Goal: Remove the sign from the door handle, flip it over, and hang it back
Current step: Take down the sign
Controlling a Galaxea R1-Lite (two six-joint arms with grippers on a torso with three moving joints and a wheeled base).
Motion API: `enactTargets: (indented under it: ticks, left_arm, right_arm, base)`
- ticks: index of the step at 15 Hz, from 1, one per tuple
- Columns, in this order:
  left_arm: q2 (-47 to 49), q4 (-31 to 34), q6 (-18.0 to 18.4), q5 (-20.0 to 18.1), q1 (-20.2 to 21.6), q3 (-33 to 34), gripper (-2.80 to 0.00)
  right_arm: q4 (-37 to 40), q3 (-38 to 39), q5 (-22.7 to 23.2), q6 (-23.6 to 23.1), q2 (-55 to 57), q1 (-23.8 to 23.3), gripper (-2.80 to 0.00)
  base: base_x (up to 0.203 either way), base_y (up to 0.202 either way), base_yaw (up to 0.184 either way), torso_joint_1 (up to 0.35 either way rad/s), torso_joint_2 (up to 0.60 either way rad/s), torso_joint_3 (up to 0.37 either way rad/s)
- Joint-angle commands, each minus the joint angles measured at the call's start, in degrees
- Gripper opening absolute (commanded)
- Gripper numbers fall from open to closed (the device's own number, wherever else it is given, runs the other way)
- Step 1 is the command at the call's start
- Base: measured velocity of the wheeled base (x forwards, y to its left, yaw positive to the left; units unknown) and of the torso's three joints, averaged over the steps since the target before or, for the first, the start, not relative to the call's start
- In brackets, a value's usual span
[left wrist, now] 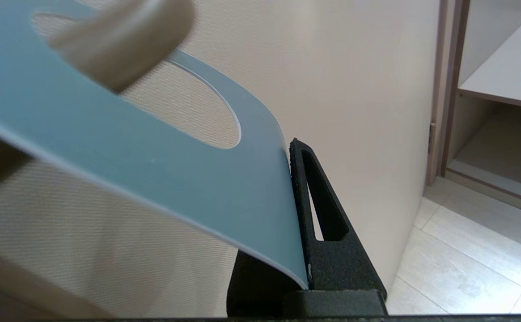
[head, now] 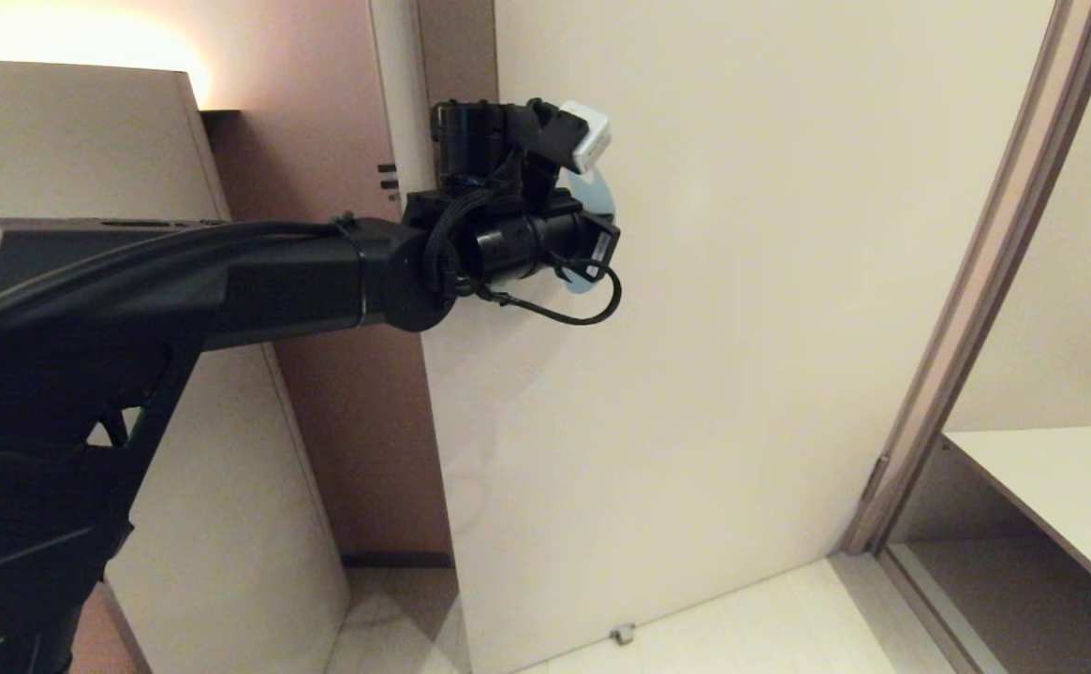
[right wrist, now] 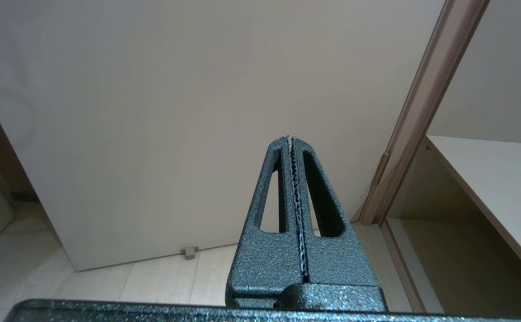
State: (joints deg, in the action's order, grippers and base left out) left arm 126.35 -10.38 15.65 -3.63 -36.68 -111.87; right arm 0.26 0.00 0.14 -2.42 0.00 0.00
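Note:
My left gripper [left wrist: 289,147] is shut on one end of the sign [left wrist: 153,165], whose blue side faces the left wrist camera. One black finger [left wrist: 332,255] presses the card's edge; the other is hidden behind the card. The rounded beige end of the door handle [left wrist: 121,40] pokes through the sign's oval hole. In the head view the left gripper [head: 554,178] is held up against the door, with a pale sliver of the sign [head: 594,198] behind it; the door handle is hidden there by the arm. My right gripper [right wrist: 290,139] is shut and empty, low and facing the door.
The cream door [head: 742,281] fills the middle, with a small stop [head: 622,635] at its foot. A brown frame [head: 971,281] and an open cupboard shelf [head: 1060,487] stand at the right. A pale cabinet [head: 86,140] is at the left.

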Motion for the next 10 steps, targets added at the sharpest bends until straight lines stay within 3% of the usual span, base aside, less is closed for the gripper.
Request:
enactTargets:
  ticks: [1, 10]
  left_arm:
    - [0.5, -0.2, 0.1, 0.0, -0.1, 0.0, -2.80]
    - [0.2, -1.3, 0.0, -0.1, 3.8, -0.1, -2.80]
  right_arm:
    - [0.0, 0.0, 0.0, 0.0, 0.0, 0.0, -2.80]
    - [0.0, 0.0, 0.0, 0.0, 0.0, 0.0, -2.80]
  base:
    - [0.000, 0.000, 0.000, 0.000, 0.00, 0.000]
    - [0.000, 0.000, 0.000, 0.000, 0.00, 0.000]
